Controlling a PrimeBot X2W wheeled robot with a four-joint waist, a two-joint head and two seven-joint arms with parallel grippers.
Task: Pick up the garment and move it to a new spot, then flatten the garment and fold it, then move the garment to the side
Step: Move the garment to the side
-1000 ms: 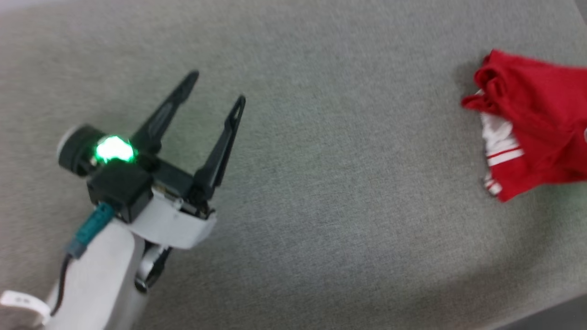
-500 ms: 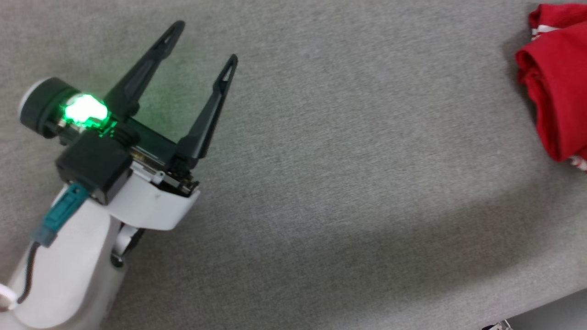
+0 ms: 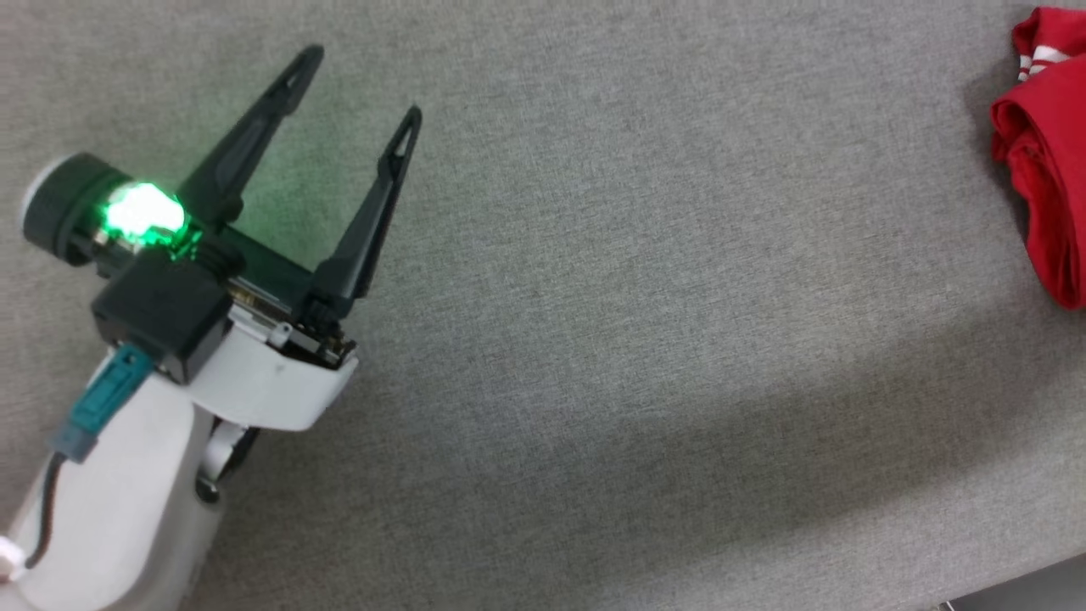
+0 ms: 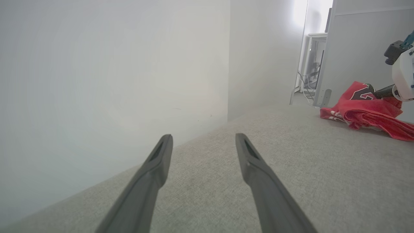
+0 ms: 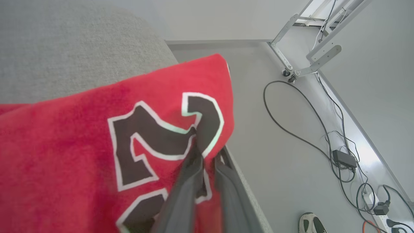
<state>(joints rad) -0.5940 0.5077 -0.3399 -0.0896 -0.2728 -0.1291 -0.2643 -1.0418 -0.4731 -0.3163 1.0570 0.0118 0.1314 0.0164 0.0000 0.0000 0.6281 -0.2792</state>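
The garment (image 3: 1048,153), a red jersey with white-striped trim, lies bunched at the right edge of the grey table (image 3: 636,339). In the right wrist view my right gripper (image 5: 207,152) is shut on the garment (image 5: 81,145), pinching a fold at the black white-edged number near the table's edge. My left gripper (image 3: 360,89) hovers open over the table's left part, far from the jersey and holding nothing. The left wrist view has its spread fingers (image 4: 203,139) in front, and far to the right the garment (image 4: 362,110) with the right gripper (image 4: 381,92) at it.
A pale wall (image 4: 113,81) runs along the table's far side. Beyond the table edge lies a grey floor (image 5: 291,145) with cables (image 5: 323,142), a metal frame leg (image 5: 310,61) and a shoe (image 5: 312,223).
The head camera has shifted. The garment has also moved right, away from my left gripper, and now only its left part shows at the edge. The left gripper stays open.
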